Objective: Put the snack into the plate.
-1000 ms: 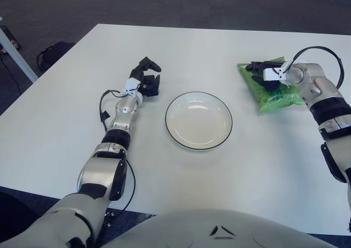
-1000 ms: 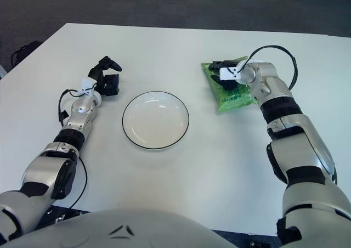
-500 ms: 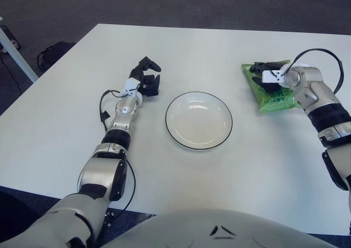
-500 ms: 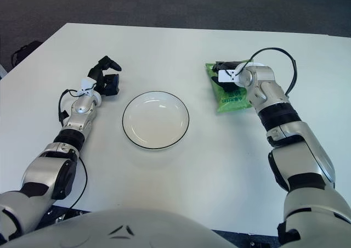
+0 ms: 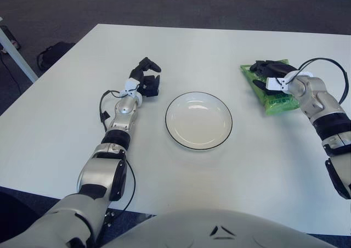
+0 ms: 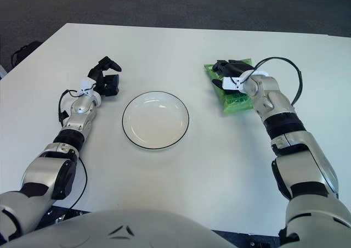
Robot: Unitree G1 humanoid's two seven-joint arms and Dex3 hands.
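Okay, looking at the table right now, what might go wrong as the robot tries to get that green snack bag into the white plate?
The right hand lies on top of the flat green snack bag, fingers spread rather than clearly around it, so the bag may slide instead of lifting. A loosely pinched bag may drop on the table short of the black-rimmed white plate. The left hand is left of the plate, unlikely to interfere.

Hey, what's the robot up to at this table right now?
The robot's right hand is laid over the green plastic snack bag, which lies flat on the white table to the right of the plate. Whether the fingers have closed on the bag cannot be told. The round white plate with a dark rim sits empty in the middle. The left hand shows to the left of the plate, fingers curled and holding nothing.
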